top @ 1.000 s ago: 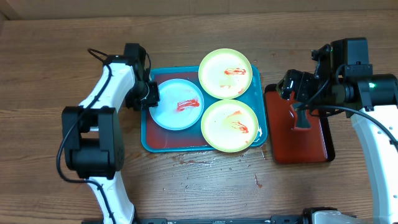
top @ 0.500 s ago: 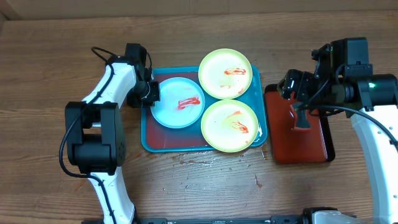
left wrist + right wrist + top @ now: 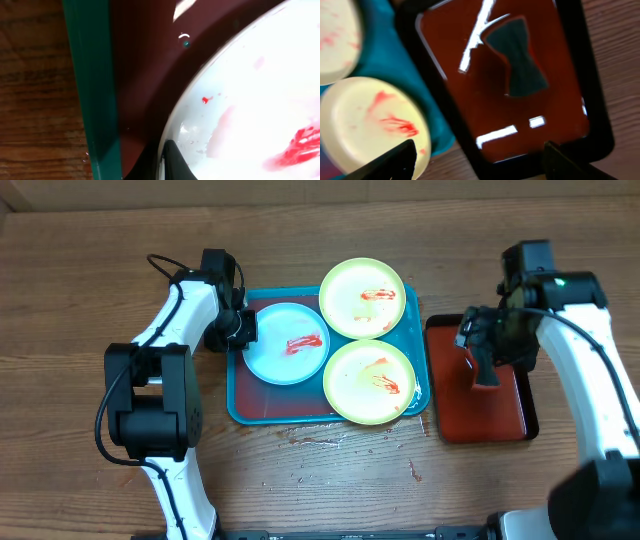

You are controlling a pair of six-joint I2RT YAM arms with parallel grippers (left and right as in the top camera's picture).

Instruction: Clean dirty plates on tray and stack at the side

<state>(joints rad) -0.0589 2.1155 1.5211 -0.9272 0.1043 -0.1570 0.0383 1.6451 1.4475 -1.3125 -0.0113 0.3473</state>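
Observation:
The teal-rimmed tray (image 3: 236, 395) holds three plates with red smears. The light blue plate (image 3: 287, 343) lies at the left, and two yellow-green plates lie at the back (image 3: 362, 298) and the front right (image 3: 370, 381). My left gripper (image 3: 241, 330) is at the blue plate's left rim. In the left wrist view its fingers (image 3: 160, 165) straddle the rim of that plate (image 3: 250, 90), beside the tray's rim (image 3: 92, 90). My right gripper (image 3: 476, 340) hangs open and empty (image 3: 480, 162) above a small tray.
A small black-rimmed red tray (image 3: 510, 415) stands right of the teal tray, with a dark bow-tie-shaped pad (image 3: 517, 60) on it. Wet spots and red specks (image 3: 413, 470) lie on the wooden table in front of the teal tray.
The left arm shifted slightly and the blue plate edged a little toward the back. The right arm swung its upper links round; its gripper stays over the small tray.

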